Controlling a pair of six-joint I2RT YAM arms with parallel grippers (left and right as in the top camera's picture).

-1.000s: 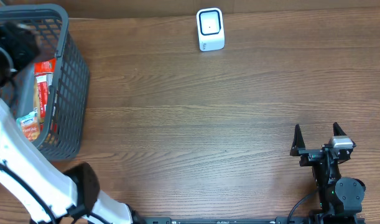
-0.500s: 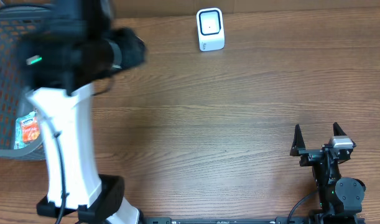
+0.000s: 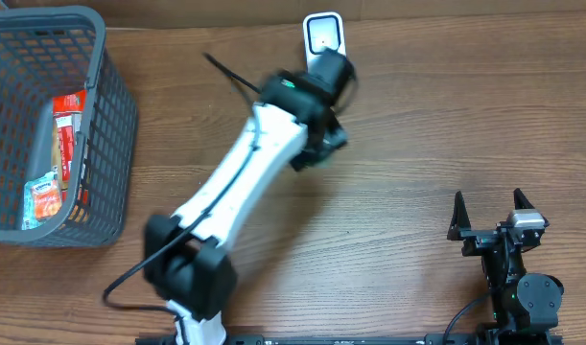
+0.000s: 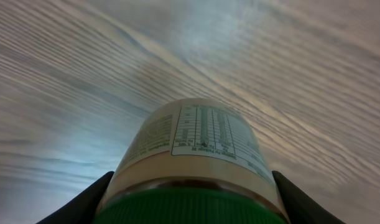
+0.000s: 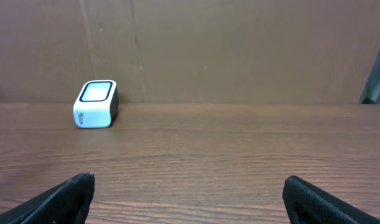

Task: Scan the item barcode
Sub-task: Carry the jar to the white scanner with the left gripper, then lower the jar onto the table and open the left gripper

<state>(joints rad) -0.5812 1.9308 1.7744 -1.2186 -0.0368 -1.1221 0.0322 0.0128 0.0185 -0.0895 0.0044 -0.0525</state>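
The wooden table (image 3: 417, 144) lies as it did a second ago. The left arm (image 3: 245, 172) is what has changed. A second ago it was high above the basket at the far left, and half a second ago it rose over the basket as a blur. Now it stretches diagonally from its base at the near edge up to the scanner, its far end smeared by motion.

The basket (image 3: 115, 115) has not moved and is uncovered again. A red pack (image 3: 70, 120) and a small orange packet (image 3: 43, 199) lie inside it.

The right gripper (image 3: 488, 199) sits in the same spot at the near right. Its fingers are spread wide with nothing between them, and its own camera shows the same (image 5: 186, 182).

The left gripper (image 3: 327, 79) hangs just in front of the scanner (image 3: 323, 31), covering its lower edge in the overhead view. The white scanner has not shifted, and the right wrist view shows it standing at the back of the table (image 5: 95, 104).

The bottle (image 4: 202, 146) cannot be seen from overhead, hidden under the gripper. In the left wrist view the black fingers (image 4: 84, 202) are clamped on either side of it, by the green cap (image 4: 190, 211). Its printed label faces the camera, with streaked wood beyond.
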